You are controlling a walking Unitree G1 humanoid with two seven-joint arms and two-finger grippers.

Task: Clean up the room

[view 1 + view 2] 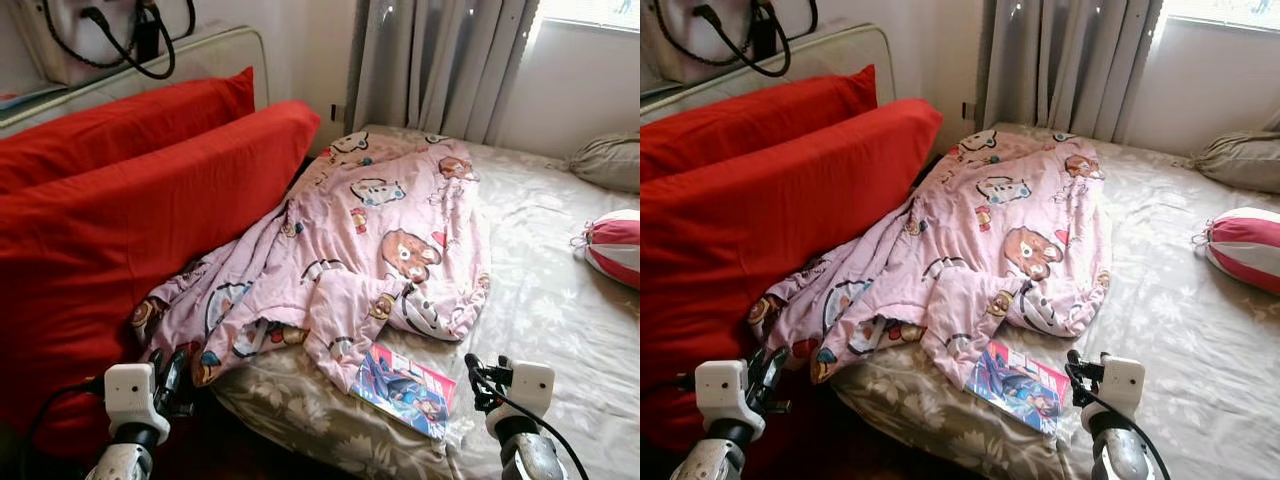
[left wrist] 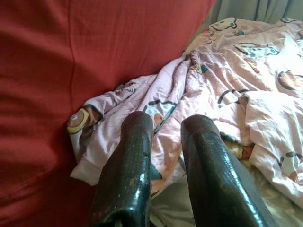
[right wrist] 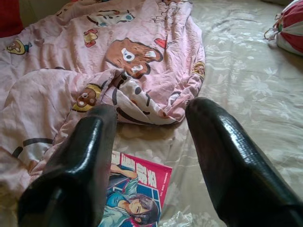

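We see a pink cartoon-print blanket [image 1: 370, 240] lying rumpled across the bed [image 1: 560, 300], bunched against the red pillows [image 1: 130, 220], its corner covering part of a comic book [image 1: 405, 390]. Our left gripper [image 2: 165, 142] hovers narrowly parted at its edge, our right gripper [image 3: 151, 142] wide open above the comic.

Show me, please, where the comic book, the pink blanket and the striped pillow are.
comic book [image 1: 405, 390], left eye view, cover's middle.
pink blanket [image 1: 370, 235], left eye view, its central spread.
striped pillow [image 1: 618, 246], left eye view, its side.
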